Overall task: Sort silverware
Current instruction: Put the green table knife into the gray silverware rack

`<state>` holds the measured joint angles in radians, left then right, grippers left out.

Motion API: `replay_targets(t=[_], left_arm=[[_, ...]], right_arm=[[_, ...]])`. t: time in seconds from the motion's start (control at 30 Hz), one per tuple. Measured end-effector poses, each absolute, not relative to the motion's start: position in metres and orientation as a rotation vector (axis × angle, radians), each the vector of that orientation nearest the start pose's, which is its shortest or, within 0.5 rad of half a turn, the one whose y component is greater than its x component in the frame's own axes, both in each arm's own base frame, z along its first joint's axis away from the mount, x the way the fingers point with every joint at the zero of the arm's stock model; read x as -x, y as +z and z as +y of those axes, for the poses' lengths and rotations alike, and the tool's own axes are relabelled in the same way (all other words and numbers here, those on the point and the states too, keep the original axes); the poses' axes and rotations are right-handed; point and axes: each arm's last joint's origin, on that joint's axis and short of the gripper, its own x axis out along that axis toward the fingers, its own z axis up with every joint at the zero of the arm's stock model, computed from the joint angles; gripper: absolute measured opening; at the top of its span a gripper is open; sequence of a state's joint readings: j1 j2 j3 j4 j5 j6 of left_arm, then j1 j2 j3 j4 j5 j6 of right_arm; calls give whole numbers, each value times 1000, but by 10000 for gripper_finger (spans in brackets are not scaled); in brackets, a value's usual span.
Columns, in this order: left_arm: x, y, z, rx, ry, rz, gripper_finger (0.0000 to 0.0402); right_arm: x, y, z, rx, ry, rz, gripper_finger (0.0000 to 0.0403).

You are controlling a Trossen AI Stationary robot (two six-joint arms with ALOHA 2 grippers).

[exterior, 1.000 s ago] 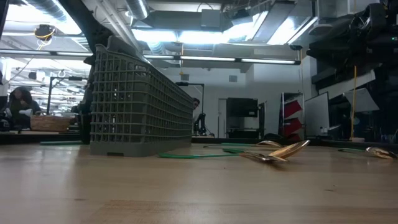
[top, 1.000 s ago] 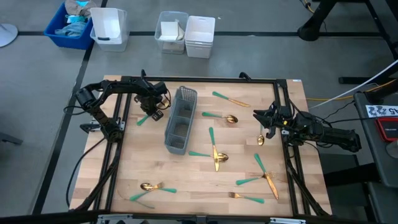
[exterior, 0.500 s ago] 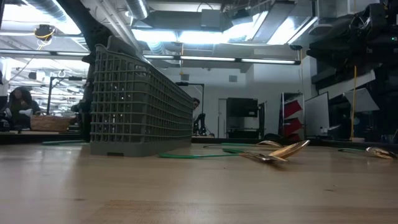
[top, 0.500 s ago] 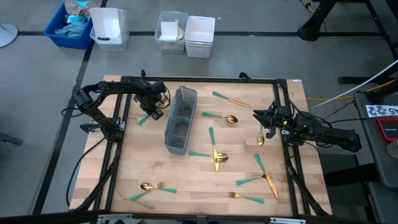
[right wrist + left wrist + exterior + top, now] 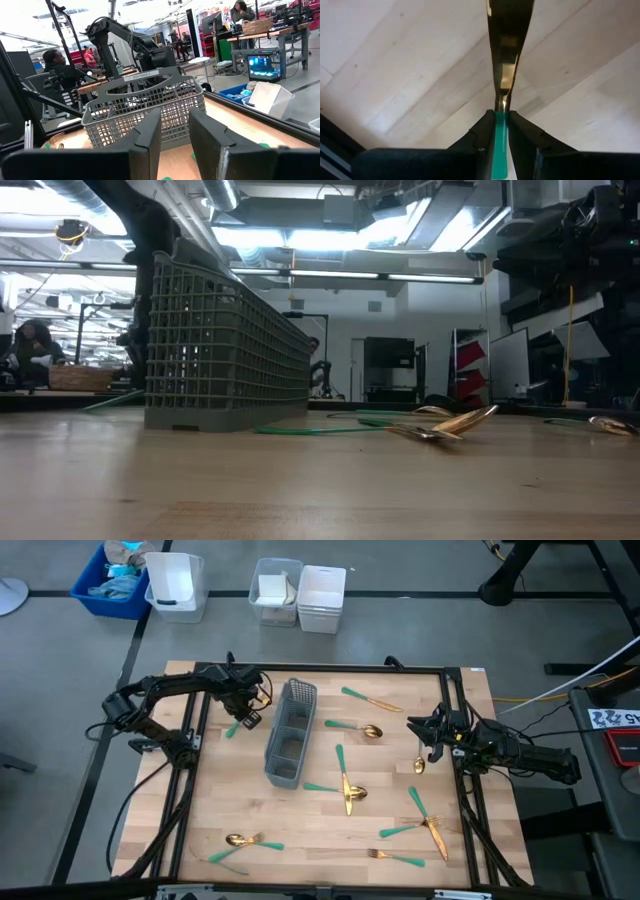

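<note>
Left gripper [image 5: 243, 716] sits over the far left part of the light wooden table [image 5: 240, 800], just left of the grey mesh oblong caddy [image 5: 290, 733]. Its fingers [image 5: 485, 137] are clamped on the slim teal-green handle of one gold-headed utensil [image 5: 503, 75]; the gold end juts forward over the wood, and the head type is not readable. In the high view the teal handle pokes out below-left of the gripper.

Right gripper [image 5: 432, 733] waits at the table's right edge, fingers [image 5: 145, 137] parted, holding nothing, facing the caddy.

Remaining silverware lies loose on the table: gold spoon with teal handle [image 5: 354, 728] just right of the caddy, crossed pieces [image 5: 345, 787] near centre, more along the near edge.
</note>
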<state>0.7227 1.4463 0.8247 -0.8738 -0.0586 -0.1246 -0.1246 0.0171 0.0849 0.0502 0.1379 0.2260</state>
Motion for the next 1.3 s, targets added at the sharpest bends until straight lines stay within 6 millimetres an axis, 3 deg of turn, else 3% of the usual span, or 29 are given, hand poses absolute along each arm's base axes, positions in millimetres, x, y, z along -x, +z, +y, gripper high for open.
replay_targets(t=[0.7, 1.3], left_arm=[[-154, 221, 138, 550, 769, 1178, 40], [-153, 225, 136, 546, 774, 1154, 40]], right_arm=[[-91, 196, -15, -225, -248, -148, 99], [-91, 196, -15, -225, -248, -148, 99]])
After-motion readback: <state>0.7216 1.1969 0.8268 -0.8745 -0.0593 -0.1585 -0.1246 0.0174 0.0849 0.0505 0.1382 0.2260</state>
